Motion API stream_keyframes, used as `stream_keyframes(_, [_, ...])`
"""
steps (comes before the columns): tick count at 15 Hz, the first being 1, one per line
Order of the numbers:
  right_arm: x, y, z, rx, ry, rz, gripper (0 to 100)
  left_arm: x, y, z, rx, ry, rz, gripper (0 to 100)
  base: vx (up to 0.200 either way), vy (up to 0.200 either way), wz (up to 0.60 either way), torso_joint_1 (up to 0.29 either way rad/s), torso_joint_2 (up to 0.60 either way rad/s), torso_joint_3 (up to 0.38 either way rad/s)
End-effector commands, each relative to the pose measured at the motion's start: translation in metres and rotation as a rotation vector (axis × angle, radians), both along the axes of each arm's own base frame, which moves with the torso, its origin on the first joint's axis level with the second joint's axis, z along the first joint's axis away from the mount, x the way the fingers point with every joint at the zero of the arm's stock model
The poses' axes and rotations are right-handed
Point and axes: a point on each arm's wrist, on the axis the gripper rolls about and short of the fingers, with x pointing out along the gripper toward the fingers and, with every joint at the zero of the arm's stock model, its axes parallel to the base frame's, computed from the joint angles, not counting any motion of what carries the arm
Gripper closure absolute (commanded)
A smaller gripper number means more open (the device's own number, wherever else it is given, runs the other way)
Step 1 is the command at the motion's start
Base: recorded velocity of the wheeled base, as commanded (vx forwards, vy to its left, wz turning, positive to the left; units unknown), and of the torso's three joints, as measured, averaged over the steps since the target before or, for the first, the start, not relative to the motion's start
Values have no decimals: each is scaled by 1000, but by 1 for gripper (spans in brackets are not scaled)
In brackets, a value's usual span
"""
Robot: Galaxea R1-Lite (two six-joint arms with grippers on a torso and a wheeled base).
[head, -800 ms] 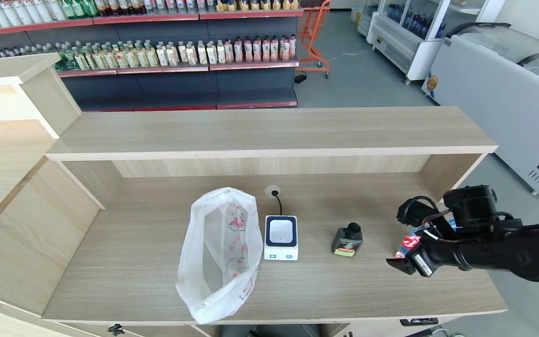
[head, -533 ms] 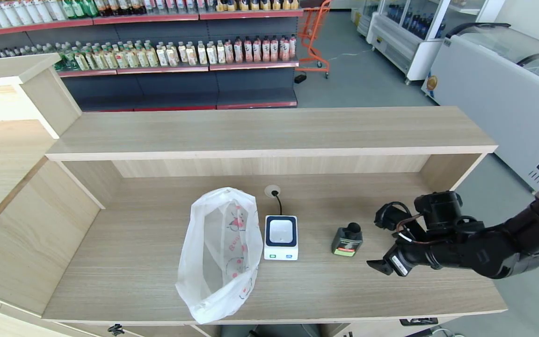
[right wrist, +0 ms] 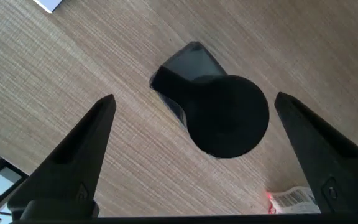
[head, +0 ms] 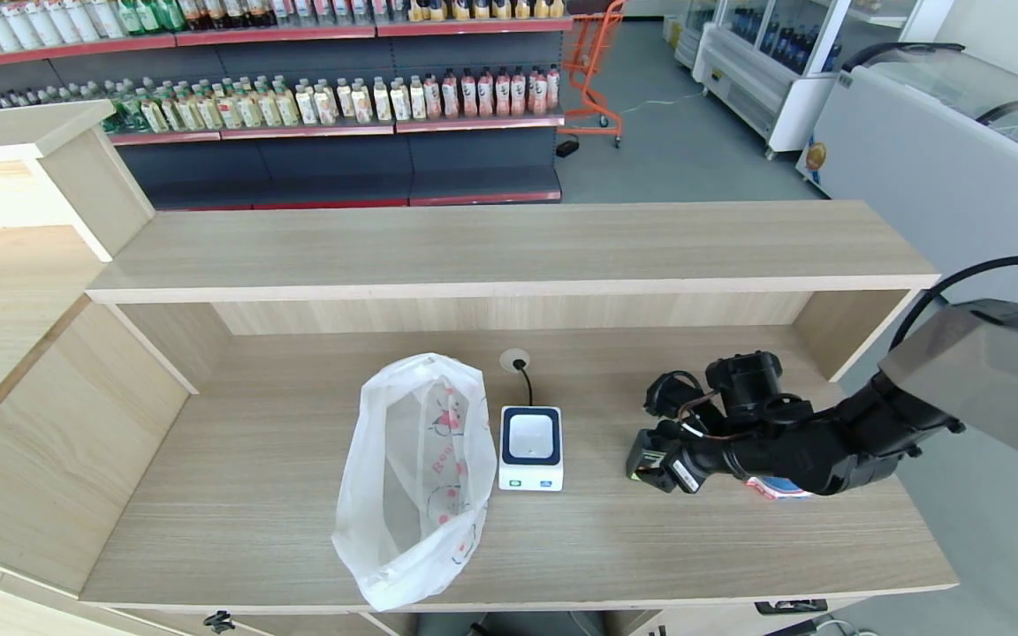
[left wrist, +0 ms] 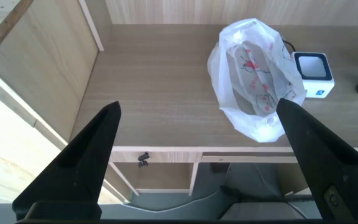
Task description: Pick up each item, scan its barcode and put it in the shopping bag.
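Black, with a round cap and a green label, the bottle (right wrist: 225, 121) stands on the wooden worktop (right wrist: 61, 68), directly between the fingers of the right end effector (right wrist: 194, 99). Those fingers are spread apart, one on each side of the cap. A strip of bare wood shows between each finger and the bottle, so nothing is clamped. In the head view this end effector (head: 657, 459) sits low over the bottle and covers most of it, leaving the label side exposed.

Just behind the end effector, under the forearm, a red, white and blue packet (head: 774, 487) lies flat on the worktop.

On the end effector's other side, toward the left arm, near but apart from it, is a white scanner (head: 531, 446). Its dark-rimmed window faces up, and a black cable (head: 526, 382) runs back to a round hole in the worktop.

Just beyond the scanner lies the shopping bag (head: 416, 477), thin translucent white plastic with red print, slumped on the wood. Whether it touches the scanner cannot be told.

The left end effector (left wrist: 199, 104) hangs above and outside the worktop's front edge, well apart from the right one, its fingers wide apart and holding nothing. The bag is the nearest thing to it, with the scanner past that.

Farther off, a raised wooden ledge (head: 509, 247) backs the worktop. Beyond it are store shelves of bottles (head: 341, 99), an orange trolley (head: 597, 71) and chest freezers (head: 942, 150).
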Motion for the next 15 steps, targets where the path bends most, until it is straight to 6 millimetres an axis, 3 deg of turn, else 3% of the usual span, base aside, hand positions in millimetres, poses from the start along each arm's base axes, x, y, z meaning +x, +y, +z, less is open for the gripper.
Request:
stream_keyframes(1, [5, 9, -11, -2, 12, 20, 0, 0, 0, 0, -1, 1, 0, 0, 0, 0, 0, 0, 0, 0])
stream_keyframes(2, [7, 11, -12, -2, 10, 21, 0, 0, 0, 0, -1, 1, 0, 0, 0, 0, 0, 0, 0, 0])
stream_keyframes(3, [10, 12, -12, 3, 2, 25, 100, 0, 0, 0, -1, 1, 0, 0, 0, 0, 0, 0, 0, 0])
stream_keyframes(8, [12, 17, -15, 24, 10, 43, 100, 0, 0, 0, -1, 1, 0, 0, 0, 0, 0, 0, 0, 0])
stream_keyframes(13, [-21, 6, -5, 111, 25, -29, 100, 0, 0, 0, -1, 1, 0, 0, 0, 0, 0, 0, 0, 0])
stream_keyframes(15, [-39, -1, 18, 192, 0, -82, 100, 0, 0, 0, -1, 1, 0, 0, 0, 0, 0, 0, 0, 0])
